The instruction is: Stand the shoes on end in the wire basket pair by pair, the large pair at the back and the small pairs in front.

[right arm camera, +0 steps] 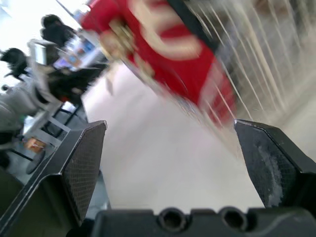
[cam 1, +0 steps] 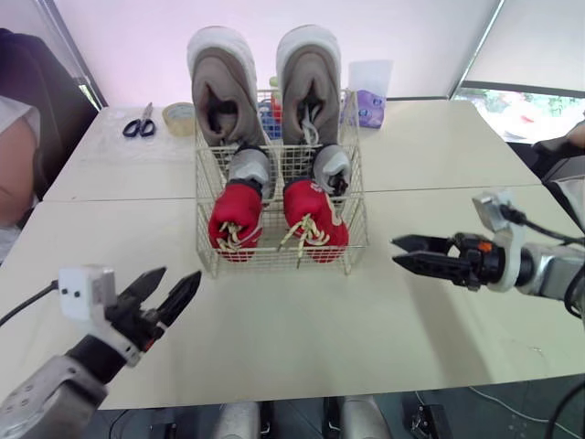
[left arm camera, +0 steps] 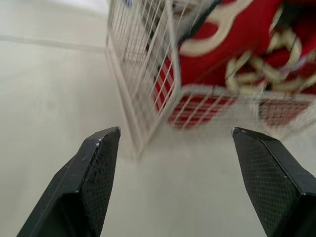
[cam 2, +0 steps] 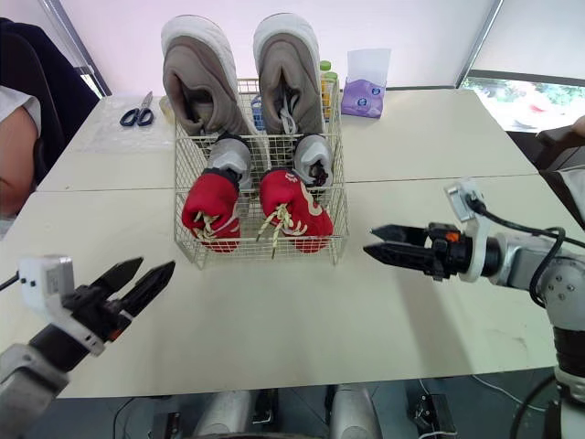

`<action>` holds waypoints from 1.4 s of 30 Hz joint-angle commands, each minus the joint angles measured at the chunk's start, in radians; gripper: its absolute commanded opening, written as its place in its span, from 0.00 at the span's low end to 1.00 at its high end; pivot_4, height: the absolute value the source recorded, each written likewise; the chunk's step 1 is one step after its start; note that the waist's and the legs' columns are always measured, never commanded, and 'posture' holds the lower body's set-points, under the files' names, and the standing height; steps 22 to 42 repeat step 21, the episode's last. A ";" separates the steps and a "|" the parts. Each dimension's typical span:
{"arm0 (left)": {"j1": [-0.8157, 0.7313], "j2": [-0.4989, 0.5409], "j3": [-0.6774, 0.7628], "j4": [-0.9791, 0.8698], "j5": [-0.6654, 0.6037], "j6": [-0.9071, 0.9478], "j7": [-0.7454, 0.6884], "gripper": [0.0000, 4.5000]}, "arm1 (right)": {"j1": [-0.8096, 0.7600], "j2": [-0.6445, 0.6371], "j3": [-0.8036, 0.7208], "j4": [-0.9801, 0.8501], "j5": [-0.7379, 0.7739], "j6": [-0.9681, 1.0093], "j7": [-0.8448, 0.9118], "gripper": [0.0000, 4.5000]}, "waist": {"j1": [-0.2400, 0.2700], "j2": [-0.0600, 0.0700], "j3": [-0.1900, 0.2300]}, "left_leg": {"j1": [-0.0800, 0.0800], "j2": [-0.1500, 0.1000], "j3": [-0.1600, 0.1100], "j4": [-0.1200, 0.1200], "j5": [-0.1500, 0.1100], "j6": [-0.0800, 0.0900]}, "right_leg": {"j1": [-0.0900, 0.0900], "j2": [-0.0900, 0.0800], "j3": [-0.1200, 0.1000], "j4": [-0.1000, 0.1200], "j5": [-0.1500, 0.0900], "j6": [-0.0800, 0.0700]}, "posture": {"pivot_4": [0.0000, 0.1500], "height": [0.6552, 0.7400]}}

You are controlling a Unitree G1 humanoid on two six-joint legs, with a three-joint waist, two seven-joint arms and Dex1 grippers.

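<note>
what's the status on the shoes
Left gripper and right gripper open, empty, either side of basket. Big pair at back, grey pair then red pair in front. Scissors far back, not in the way.

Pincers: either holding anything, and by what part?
Nothing is held. The left pincer and right pincer are both open, apart from the wire basket, over the table.
</note>
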 commanded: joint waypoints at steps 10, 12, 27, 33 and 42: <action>0.083 0.004 -0.106 0.102 0.254 -0.026 -0.255 0.82 | 0.137 0.044 0.054 -0.160 -0.088 -0.096 -0.031 1.00 | 0.001 0.000 0.000 | -0.001 0.001 0.000 -0.001 -0.002 -0.004 | -0.004 0.000 0.000 -0.001 0.000 0.000 | 1.00 1.00; 0.076 0.000 -0.119 0.116 0.270 -0.026 -0.276 0.82 | 0.135 0.048 0.057 -0.160 -0.088 -0.099 -0.033 1.00 | 0.000 0.000 0.000 | -0.001 0.001 0.000 -0.001 -0.002 -0.004 | -0.005 -0.001 0.000 -0.002 0.000 0.000 | 1.00 1.00; 0.051 -0.055 -0.132 0.131 0.281 -0.029 -0.296 0.82 | 0.144 0.059 0.094 -0.156 -0.092 -0.116 -0.011 1.00 | 0.000 0.000 0.000 | -0.001 0.001 0.000 -0.001 -0.002 -0.004 | -0.004 -0.003 0.000 -0.002 0.000 0.000 | 1.00 1.00; 0.051 -0.055 -0.132 0.131 0.281 -0.029 -0.296 0.82 | 0.144 0.059 0.094 -0.156 -0.092 -0.116 -0.011 1.00 | 0.000 0.000 0.000 | -0.001 0.001 0.000 -0.001 -0.002 -0.004 | -0.004 -0.003 0.000 -0.002 0.000 0.000 | 1.00 1.00; 0.051 -0.055 -0.132 0.131 0.281 -0.029 -0.296 0.82 | 0.144 0.059 0.094 -0.156 -0.092 -0.116 -0.011 1.00 | 0.000 0.000 0.000 | -0.001 0.001 0.000 -0.001 -0.002 -0.004 | -0.004 -0.003 0.000 -0.002 0.000 0.000 | 1.00 1.00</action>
